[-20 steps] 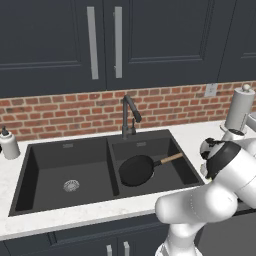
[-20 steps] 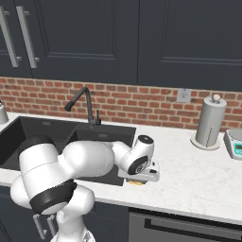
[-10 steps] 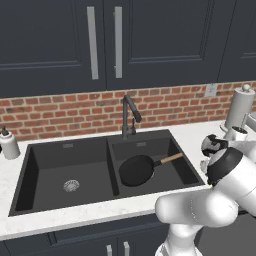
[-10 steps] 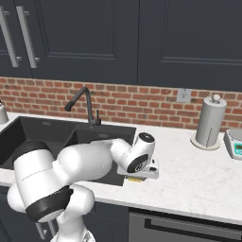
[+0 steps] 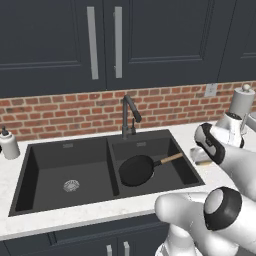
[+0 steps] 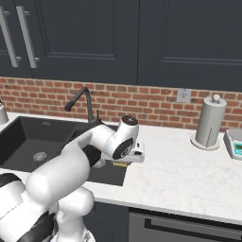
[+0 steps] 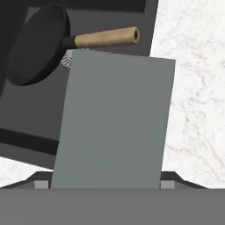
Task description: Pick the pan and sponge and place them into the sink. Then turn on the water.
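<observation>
one grey-faced sponge (image 7: 114, 123) between wide end effector (image 7: 105, 184) fingers, pan (image 5: 137, 170) in sink (image 5: 40, 172) beyond

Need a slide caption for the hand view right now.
Sponge's grey face looms before the gripper, with the pan already resting in the sink beyond.

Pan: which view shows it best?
Left base view: the whole pan lies in the right basin of the sink, handle toward the counter. Hand view shows the pan just beyond the grey sponge. In the right base view the arm hides it.
</observation>
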